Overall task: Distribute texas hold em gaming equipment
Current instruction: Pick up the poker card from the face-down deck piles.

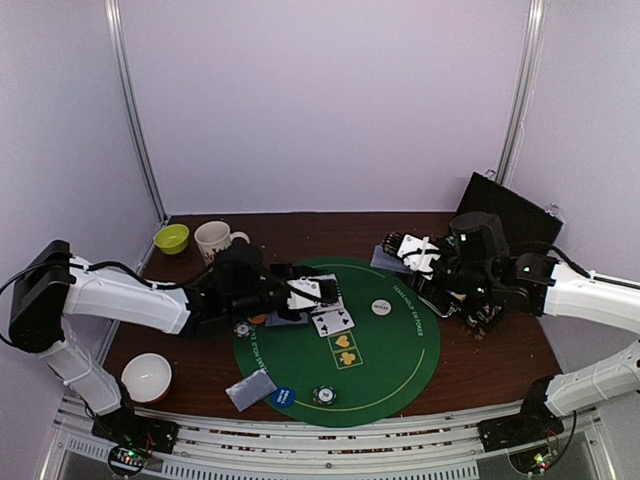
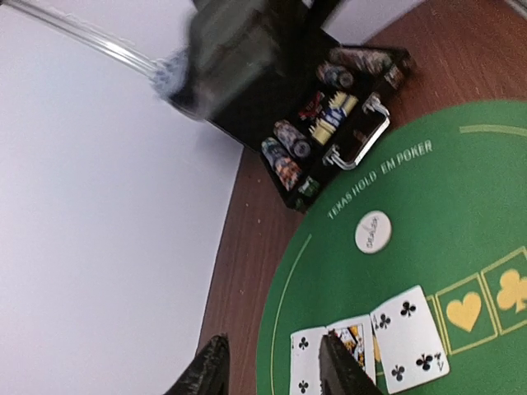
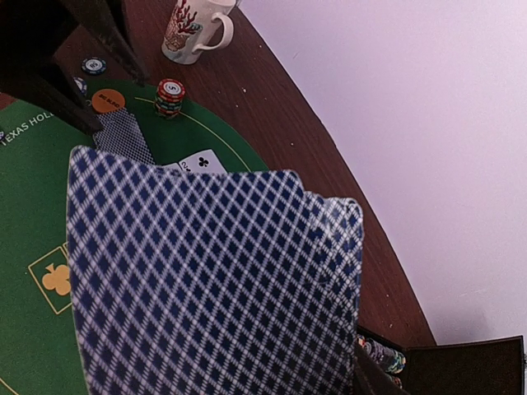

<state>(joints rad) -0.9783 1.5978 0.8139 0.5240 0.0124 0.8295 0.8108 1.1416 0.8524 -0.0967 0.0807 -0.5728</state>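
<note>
Green round felt mat (image 1: 390, 370) carries three face-up white playing cards (image 2: 408, 337); the left gripper (image 2: 273, 346) hovers above, jaws parted (nothing held), while the right gripper (image 1: 415, 252) clamps the blue-checked card deck (image 3: 206, 288); dealing seems underway, next needing another card drawn

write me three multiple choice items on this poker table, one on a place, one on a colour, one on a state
1. Where is the patterned mug? A. inside the white bowl B. on the table beside the green bowl C. on a card
2. What colour is the button disc by the green mat's lettering? A. red B. white C. black
3. The chip case is: A. open, lid up B. shut C. upside down
Key: 1 B, it stands next to that bowl; 2 B, the disc is plainly white; 3 A, chips show below the raised lid.
</note>
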